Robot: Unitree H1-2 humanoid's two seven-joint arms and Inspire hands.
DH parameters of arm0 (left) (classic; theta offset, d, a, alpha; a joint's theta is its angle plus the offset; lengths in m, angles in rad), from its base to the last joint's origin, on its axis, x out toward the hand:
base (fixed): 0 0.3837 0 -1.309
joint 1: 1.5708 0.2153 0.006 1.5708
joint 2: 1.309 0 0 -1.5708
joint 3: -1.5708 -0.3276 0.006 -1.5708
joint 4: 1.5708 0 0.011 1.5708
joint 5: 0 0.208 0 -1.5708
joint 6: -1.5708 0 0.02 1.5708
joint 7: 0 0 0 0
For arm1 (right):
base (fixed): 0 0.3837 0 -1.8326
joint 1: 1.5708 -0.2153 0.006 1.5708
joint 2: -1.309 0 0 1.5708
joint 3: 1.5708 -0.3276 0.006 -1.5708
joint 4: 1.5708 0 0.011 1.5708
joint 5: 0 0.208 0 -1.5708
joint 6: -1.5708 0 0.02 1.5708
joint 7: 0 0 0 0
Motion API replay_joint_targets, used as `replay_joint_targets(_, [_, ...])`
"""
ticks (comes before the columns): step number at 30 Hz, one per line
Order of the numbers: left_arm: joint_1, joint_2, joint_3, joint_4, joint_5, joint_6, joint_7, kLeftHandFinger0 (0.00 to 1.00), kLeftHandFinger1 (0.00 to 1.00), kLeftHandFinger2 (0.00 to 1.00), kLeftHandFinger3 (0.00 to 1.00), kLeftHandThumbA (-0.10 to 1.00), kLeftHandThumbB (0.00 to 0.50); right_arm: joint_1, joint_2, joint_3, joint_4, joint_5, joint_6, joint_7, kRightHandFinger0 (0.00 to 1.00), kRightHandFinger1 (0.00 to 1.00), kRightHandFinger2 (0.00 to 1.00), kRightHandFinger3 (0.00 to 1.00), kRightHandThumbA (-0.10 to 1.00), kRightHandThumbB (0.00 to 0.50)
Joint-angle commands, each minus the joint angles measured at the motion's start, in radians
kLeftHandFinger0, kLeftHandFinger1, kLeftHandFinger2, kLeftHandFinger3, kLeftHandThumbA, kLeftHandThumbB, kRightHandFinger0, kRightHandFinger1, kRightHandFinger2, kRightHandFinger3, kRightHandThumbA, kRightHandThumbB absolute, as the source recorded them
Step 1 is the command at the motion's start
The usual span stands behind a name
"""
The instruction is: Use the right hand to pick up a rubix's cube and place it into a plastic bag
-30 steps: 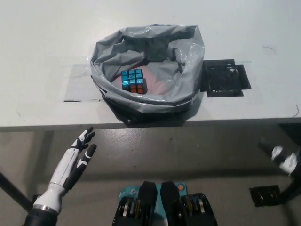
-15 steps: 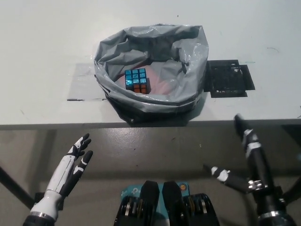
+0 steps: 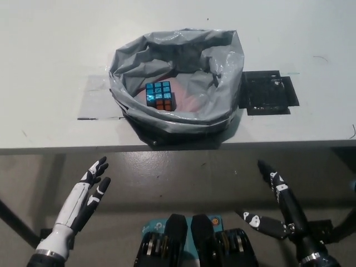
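Rubik's cube sits inside grey plastic bag, frame centre-top, on white table. Right hand, lower right, below table edge: fingers spread, holding nothing. Left hand, lower left: fingers apart, empty. Both well apart from bag.

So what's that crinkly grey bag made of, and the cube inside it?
The bag looks like thin grey plastic film: it is crumpled and shows glossy glints. The cube seems to be hard plastic with shiny blue and orange squares; whether these are stickers or paint, I cannot tell.
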Motion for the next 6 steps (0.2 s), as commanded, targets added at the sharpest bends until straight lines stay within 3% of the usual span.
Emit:
replay_joint_targets(1, [-0.01,0.016,-0.003,-0.027,-0.002,-0.018,-0.008,1.0,1.0,1.0,1.0,1.0,0.114,-0.015,-0.009,0.013,-0.028,-0.016,-0.026,0.017,1.0,1.0,1.0,1.0,0.85,0.199])
replay_joint_targets(6, [0.004,0.012,0.0,-0.032,-0.01,-0.011,-0.012,1.0,1.0,1.0,1.0,1.0,0.121,-0.009,-0.014,0.018,-0.026,-0.022,-0.037,0.016,1.0,1.0,1.0,1.0,0.81,0.169])
